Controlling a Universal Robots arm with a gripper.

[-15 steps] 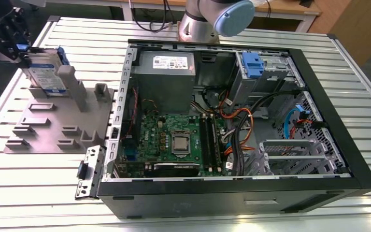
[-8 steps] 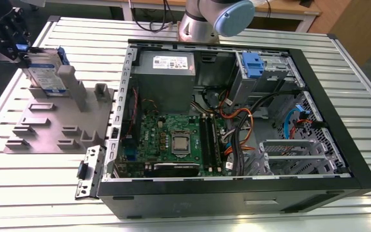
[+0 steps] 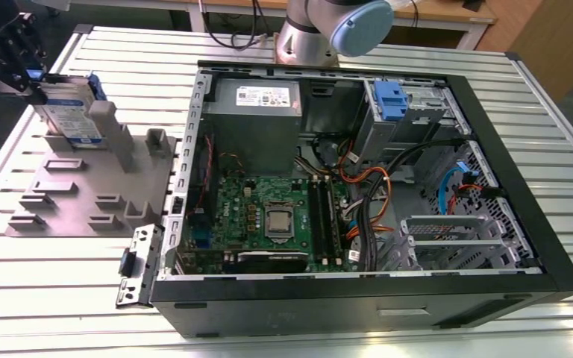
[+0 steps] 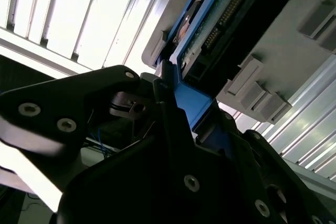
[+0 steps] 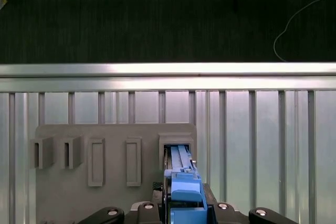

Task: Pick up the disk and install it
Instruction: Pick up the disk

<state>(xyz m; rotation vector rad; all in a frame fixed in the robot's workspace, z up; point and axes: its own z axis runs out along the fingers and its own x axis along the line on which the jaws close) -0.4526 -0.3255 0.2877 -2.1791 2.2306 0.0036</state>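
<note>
Exterior view: black gripper (image 3: 39, 88) at the left end of the ribbed aluminium table (image 3: 27, 298), at the top edge of the flat silver-grey metal disk (image 3: 68, 115) with its white-and-blue label.
Disk position: upright on edge in a slot of the matte grey plastic fixture plate (image 3: 77, 186), outside the open black computer case (image 3: 555, 246).
Grip: in the second wrist view the black fingers (image 4: 165, 90) bracket the blue plastic rail, both inner faces apparently touching it. I read the gripper (image 4: 191, 103) as clamped on the disk (image 4: 220, 14).
First wrist view: blue rail of the disk (image 5: 181, 182) centred between the finger bases, in the slot at one end of the fixture plate's (image 5: 105, 135) row.
Step in hand (judgement): the pick from the slot.
Doing it well: pull straight along the slot walls, keeping the disk square. Tilt could jam it against the plastic.
Grip risk: the smooth plastic rail may slip or flex, so hold it firmly and evenly.
Materials: hard metal disk body, green circuit board on one face, stiff glossy rails, dull fixture with blocky raised pockets, shiny grooved table slats.
</note>
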